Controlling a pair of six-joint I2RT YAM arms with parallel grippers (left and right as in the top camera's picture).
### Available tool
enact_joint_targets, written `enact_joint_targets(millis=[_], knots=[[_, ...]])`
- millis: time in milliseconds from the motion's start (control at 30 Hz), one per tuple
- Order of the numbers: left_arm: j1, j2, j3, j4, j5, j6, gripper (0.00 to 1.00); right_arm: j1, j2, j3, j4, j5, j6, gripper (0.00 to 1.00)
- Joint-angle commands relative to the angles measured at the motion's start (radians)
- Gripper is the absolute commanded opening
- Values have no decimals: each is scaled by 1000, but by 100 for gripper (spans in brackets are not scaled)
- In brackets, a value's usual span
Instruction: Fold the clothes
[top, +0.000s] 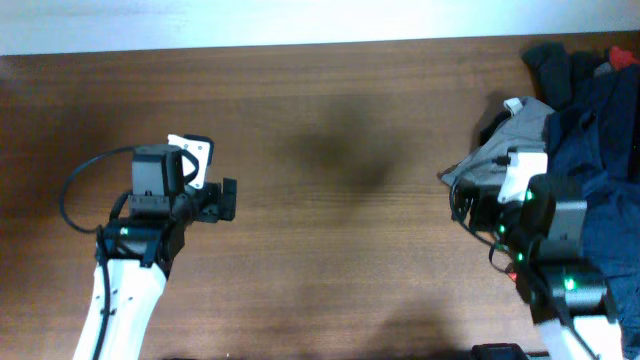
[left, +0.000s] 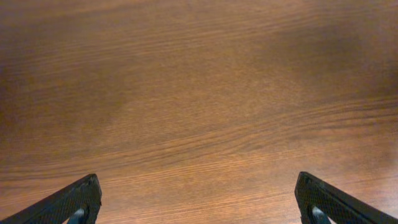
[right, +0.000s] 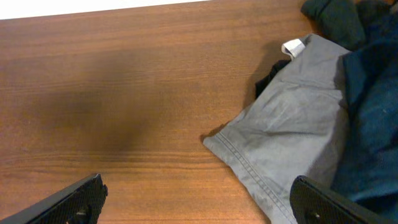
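Shorts, dark navy, lie heaped at 3 o'clock on the table, overlapping a grey garment. Left gripper at 9 o'clock and right gripper by the heap both have jaws spread wide, holding nothing

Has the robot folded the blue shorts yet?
Nothing is folded yet. The blue shorts lie crumpled in the pile with the grey garment at the table's right side. Both pairs of jaws hang open, holding nothing. Left: pull the shorts out, spread them, fold them.
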Motion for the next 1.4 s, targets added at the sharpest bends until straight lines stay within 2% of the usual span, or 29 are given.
enact_joint_targets(millis=[0, 133, 267, 367, 500, 633, 700, 733, 1033, 1133, 1367], knots=[[-2, 26, 38, -5, 106, -6, 99, -21, 120, 90, 1, 69, -2, 99], [-2, 26, 38, 27, 102, -6, 99, -163, 216, 134, -3, 216, 66, 99], [-2, 26, 38, 65, 101, -6, 99, -420, 346, 148, 7, 218, 96, 99], [-2, 26, 38, 77, 102, -6, 99, -539, 442, 148, 40, 218, 95, 98], [-2, 26, 38, 103, 102, -6, 84, -630, 563, 148, 89, 208, 95, 96], [-2, 26, 38, 131, 102, -6, 79, -645, 644, 148, 144, 106, 95, 88], [-2, 27, 38, 147, 102, -6, 78, -643, 678, 148, 186, 26, 95, 76], [-2, 27, 38, 156, 102, -6, 76, -643, 689, 148, 206, -12, 95, 75], [-2, 28, 38, 196, 101, -6, 76, -643, 757, 147, 309, -153, 95, 75], [-2, 28, 38, 214, 102, -6, 76, -643, 757, 148, 370, -174, 96, 68], [-2, 28, 38, 214, 102, -6, 74, -643, 738, 190, 406, -234, 144, 68]])
